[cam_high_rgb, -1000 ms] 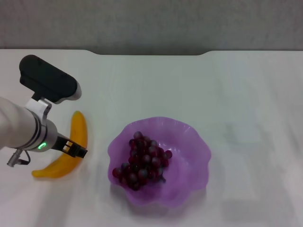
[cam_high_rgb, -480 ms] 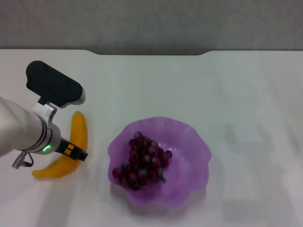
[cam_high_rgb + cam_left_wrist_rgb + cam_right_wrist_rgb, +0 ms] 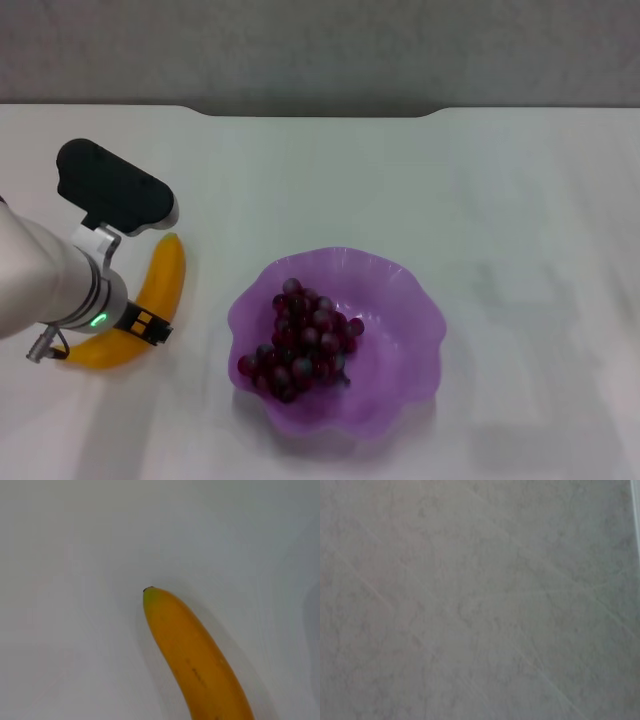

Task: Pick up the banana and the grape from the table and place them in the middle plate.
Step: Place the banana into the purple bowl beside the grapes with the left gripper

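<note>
At the lower left of the head view, the left claw (image 3: 150,327) sits over the middle of the banana (image 3: 160,285) on the white worktop (image 3: 400,180); how far it is open cannot be told. The grape (image 3: 300,345) already lies in the middle plate (image 3: 405,300) at lower centre. A good grasp probably calls for straddling the banana's middle; only the left wrist view shows its greenish tip, while the right claw appears nowhere.

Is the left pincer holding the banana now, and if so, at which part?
It cannot be told. The left pincer is at the banana, over its lower half, with the banana on the table.
</note>
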Robot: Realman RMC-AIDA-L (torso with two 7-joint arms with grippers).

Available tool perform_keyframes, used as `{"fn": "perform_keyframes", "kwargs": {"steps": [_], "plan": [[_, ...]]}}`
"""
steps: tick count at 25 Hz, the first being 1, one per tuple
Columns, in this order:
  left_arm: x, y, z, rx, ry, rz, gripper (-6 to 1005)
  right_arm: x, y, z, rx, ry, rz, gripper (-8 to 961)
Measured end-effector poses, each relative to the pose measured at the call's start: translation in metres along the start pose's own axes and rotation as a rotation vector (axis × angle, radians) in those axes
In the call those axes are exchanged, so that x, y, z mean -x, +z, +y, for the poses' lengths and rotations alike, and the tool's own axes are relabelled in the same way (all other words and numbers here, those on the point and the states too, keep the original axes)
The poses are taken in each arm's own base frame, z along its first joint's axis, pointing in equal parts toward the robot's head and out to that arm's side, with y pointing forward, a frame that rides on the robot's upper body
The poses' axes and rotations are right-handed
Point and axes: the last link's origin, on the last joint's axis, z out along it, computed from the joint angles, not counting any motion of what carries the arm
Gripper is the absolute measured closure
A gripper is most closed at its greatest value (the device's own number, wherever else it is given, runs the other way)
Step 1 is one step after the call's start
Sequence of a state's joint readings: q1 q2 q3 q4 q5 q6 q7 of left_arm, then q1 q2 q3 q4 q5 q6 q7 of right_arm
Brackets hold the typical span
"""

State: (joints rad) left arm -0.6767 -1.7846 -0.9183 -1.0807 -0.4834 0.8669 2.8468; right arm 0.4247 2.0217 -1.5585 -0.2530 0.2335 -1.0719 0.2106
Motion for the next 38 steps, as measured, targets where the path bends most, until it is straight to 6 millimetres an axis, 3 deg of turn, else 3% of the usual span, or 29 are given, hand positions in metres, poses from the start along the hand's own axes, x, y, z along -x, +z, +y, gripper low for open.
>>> {"fn": "perform_keyframes", "kwargs": {"steps": [9, 12, 25, 28, 31, 35, 38], "plan": [[0.002, 0.002, 0.006, -0.010, 0.013, 0.008, 484, -0.001, -0.002, -0.001, -0.004, 0.029, 0.003, 70], [0.002, 0.001, 0.008, -0.014, 0.000, 0.026, 485, -0.002, -0.003, -0.002, -0.003, 0.028, 0.005, 69], [-0.017, -0.040, -0.007, -0.069, -0.049, 0.275, 476, -0.004, -0.004, -0.003, -0.004, 0.023, 0.015, 69], [-0.021, -0.060, -0.006, -0.045, -0.063, 0.364, 470, -0.004, -0.005, -0.003, -0.004, 0.022, 0.018, 70], [-0.022, -0.092, -0.004, -0.019, -0.068, 0.467, 464, -0.004, -0.005, -0.003, -0.004, 0.021, 0.019, 70], [-0.016, -0.121, -0.005, 0.020, -0.076, 0.477, 455, -0.005, -0.006, -0.004, -0.005, 0.021, 0.022, 71], [-0.008, -0.132, 0.005, 0.068, -0.070, 0.452, 449, -0.005, -0.006, -0.004, -0.005, 0.020, 0.022, 71]]}}
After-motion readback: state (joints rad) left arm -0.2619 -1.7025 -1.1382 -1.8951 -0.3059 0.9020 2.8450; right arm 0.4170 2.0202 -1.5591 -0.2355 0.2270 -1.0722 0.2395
